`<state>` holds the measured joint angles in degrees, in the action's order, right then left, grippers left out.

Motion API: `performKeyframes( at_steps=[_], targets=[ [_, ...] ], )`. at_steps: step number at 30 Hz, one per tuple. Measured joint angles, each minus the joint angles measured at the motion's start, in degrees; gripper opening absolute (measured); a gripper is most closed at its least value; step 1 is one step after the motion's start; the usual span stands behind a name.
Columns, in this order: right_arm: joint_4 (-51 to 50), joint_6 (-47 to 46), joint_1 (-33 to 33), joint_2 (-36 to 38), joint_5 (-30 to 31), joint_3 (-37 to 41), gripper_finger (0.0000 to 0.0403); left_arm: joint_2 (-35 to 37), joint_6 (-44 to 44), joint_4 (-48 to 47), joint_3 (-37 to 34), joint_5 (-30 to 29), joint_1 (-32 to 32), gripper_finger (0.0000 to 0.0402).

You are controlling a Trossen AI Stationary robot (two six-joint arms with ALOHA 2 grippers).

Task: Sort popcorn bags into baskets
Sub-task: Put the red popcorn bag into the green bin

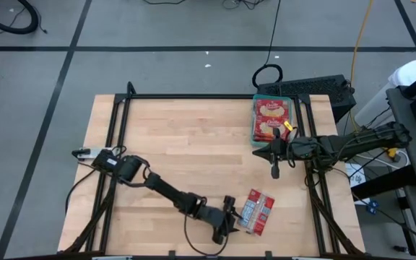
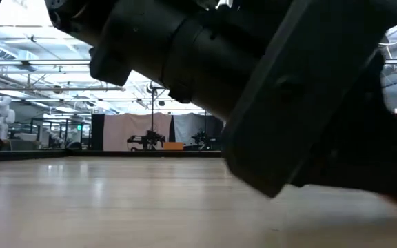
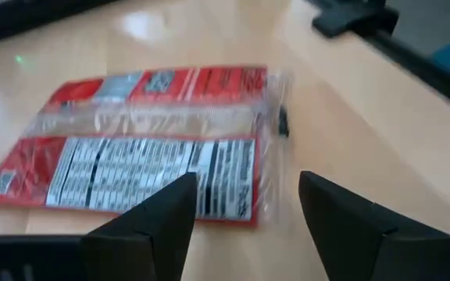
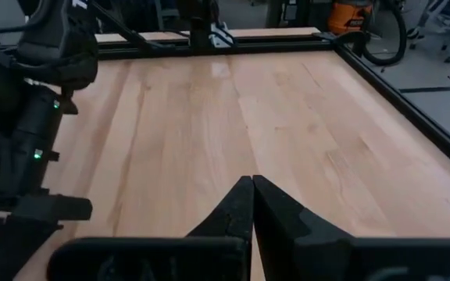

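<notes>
Popcorn bag (image 1: 257,211) near the table's front edge: red with a silvery-blue panel, and in the left wrist view a white block of black print plus a clear seam edge (image 3: 139,156). Bags in the teal-green basket (image 1: 254,130): red with cream-yellow popcorn picture (image 1: 271,110). Table (image 1: 186,144) is light wood grain with a black frame, both arms dark

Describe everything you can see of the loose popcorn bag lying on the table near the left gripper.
The popcorn bag is a flat red packet in clear wrap, lying back-side up with white printed panels and a silvery-blue strip. It rests flat on the wooden table near the front edge, apart from the basket. The open left gripper sits just short of its edge, not touching.
</notes>
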<state>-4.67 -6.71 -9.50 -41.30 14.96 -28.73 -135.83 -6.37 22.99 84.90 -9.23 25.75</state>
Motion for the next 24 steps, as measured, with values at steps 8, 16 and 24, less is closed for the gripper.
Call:
performKeyframes(
  at_steps=[8,16,24],
  targets=[
    [0.1,2.2,0.0,0.0,0.0,0.0,0.0004,0.1,-6.8,-3.4,0.1,3.1,-2.4,0.0158],
    [0.2,2.9,0.0,0.0,2.9,1.1,0.0004,1.5,-9.9,-5.7,-0.1,3.3,-8.0,0.0012],
    [0.1,1.8,0.0,0.0,7.5,5.3,0.0004,11.6,-5.4,-16.3,0.0,2.5,-14.4,0.0003]
  ],
)
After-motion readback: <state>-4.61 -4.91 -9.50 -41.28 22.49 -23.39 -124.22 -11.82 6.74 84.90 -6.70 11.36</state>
